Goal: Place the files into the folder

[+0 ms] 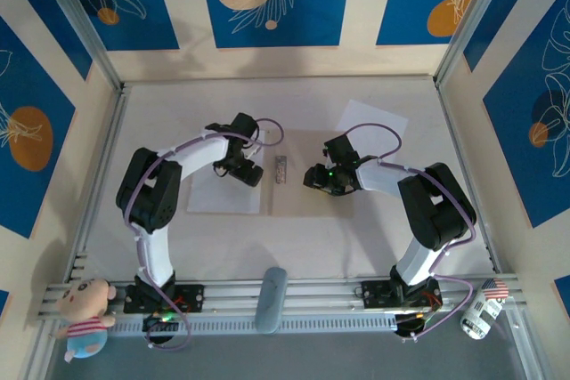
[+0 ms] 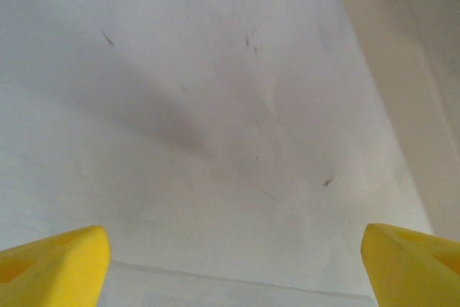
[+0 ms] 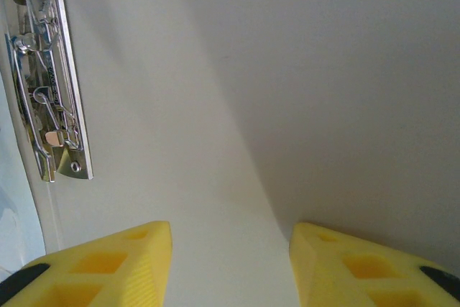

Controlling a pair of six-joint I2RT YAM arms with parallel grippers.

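**Folder [image 3: 215,106] lies open on the counter [image 1: 205,246], both pairs of fingers empty**

Its metal clip [image 3: 50,77] runs along the left edge of the tan panel. The right fingers [image 3: 108,267] hang over that panel, parted, nothing between them. The left fingers [image 2: 54,264] hover spread wide over one white sheet [image 2: 215,106] just left of the clip. A second sheet [image 1: 374,111] lies apart, beyond the right arm.
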